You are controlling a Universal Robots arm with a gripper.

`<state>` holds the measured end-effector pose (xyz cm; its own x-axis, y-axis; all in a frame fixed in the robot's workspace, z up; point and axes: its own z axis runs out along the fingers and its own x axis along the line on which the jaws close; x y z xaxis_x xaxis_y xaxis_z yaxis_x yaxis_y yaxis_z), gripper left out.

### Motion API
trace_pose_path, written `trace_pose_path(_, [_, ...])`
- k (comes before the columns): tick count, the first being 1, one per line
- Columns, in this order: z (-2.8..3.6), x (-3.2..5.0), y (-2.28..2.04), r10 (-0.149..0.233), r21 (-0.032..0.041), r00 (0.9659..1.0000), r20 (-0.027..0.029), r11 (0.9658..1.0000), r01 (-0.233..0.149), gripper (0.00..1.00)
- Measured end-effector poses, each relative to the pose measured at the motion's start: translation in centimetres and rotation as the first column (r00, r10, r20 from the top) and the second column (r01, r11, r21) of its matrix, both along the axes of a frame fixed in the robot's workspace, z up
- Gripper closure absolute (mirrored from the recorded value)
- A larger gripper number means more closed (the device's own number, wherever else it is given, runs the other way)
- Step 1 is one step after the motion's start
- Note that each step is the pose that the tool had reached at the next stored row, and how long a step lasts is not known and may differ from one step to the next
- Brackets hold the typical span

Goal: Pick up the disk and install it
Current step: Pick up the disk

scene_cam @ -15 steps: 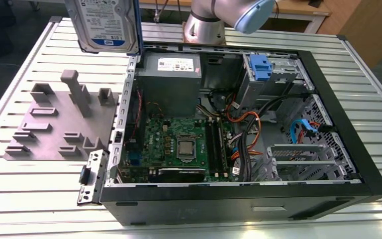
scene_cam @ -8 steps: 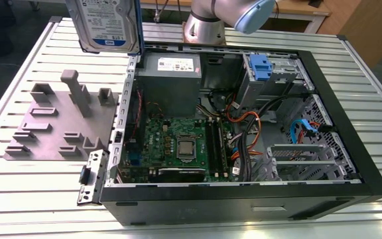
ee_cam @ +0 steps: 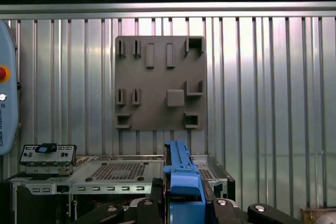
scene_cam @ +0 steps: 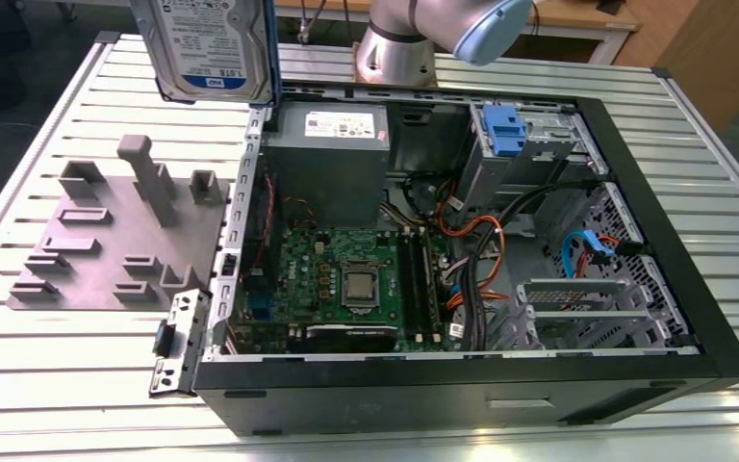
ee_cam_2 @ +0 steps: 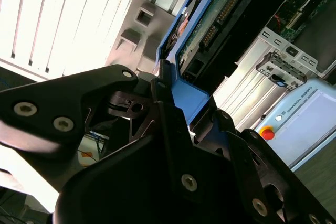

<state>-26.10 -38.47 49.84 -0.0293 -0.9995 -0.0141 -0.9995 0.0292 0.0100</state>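
The flat rectangular silver-metal disk (scene_cam: 209, 48), with a white-and-blue label and blue plastic rails on its edges, hangs in the air above the far corner of the open black computer case (scene_cam: 472, 385), on the exterior view's left. It stands on edge, label toward the exterior camera, clear of the case and of everything below it.

In both wrist views the black gripper (ee_cam: 184, 203) is clamped narrowly on the disk's blue rail, with a finger (ee_cam: 226, 211) pressed against each side. In the second wrist view the disk (ee_cam_2: 210, 19) shows its green circuit-board underside, running away from the gripper (ee_cam_2: 186, 100).

The case lies on its side on the ribbed aluminium table (scene_cam: 62, 385), lid off. Inside it, a green motherboard (scene_cam: 344, 279) sits near the middle, and a grey metal power-supply box (scene_cam: 327, 154) with a small white sticker fills the far corner beneath the disk. A blue plastic latch piece (scene_cam: 504, 130) sits on the drive bay at the case's far side, toward the exterior view's right.

Beside the case, on the exterior view's left, a flat grey plastic fixture plate (scene_cam: 113, 241) with raised pegs and brackets rests on the table, just apart from the case wall. The first wrist view looks down on this plate (ee_cam: 160, 82).

The silver robot arm (scene_cam: 434, 29) rises behind the case's far wall. A light-grey handheld controller (ee_cam_2: 299, 114) with a red button lies near the case.
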Motion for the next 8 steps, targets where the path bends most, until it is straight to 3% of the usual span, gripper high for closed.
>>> trace_pose_path(8, [0.00,0.15,0.00,0.000,0.0000,1.0000,0.0000,1.0000,0.000,0.64])
